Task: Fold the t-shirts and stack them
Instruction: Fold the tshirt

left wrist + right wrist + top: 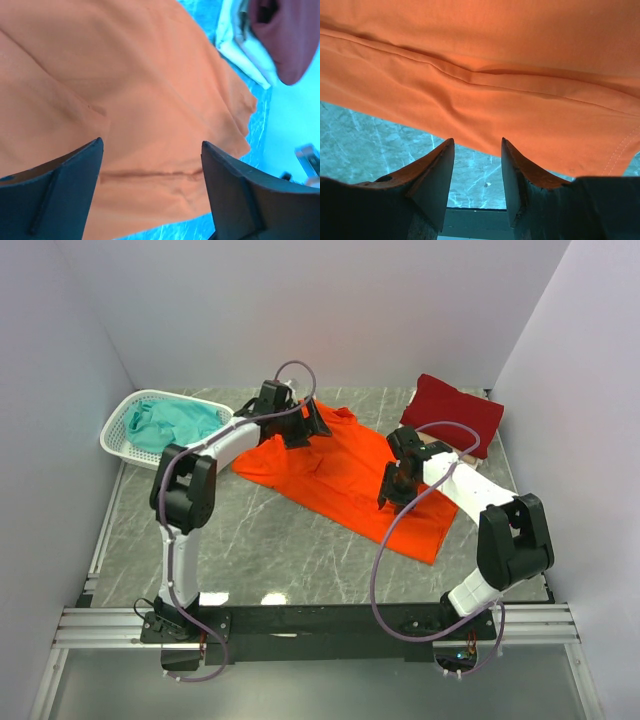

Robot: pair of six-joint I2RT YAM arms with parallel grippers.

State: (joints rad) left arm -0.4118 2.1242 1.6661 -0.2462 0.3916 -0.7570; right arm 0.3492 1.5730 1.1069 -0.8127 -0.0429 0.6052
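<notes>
1. Left wrist: our left gripper [150, 145] stands released, jaws wide over the orange t-shirt [125, 75].
2. Right wrist: our right gripper [477, 141] hangs half parted at that shirt's edge, apparently grasping nothing; table [370, 135] shows between.
3. Top: orange t-shirt spread mid-table, dark red t-shirt [460, 410] far right, teal t-shirt [175, 425] in the basket [115, 440].

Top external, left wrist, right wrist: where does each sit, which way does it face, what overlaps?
Top external: high behind the robot, looking down on the table; left arm and right arm in full.
Left wrist: on the left arm, facing past the open left pincer onto the orange t-shirt; dark red t-shirt in the corner.
Right wrist: behind the right pincer, facing the orange t-shirt's edge and the table.
Shared: all three see the orange t-shirt.
</notes>
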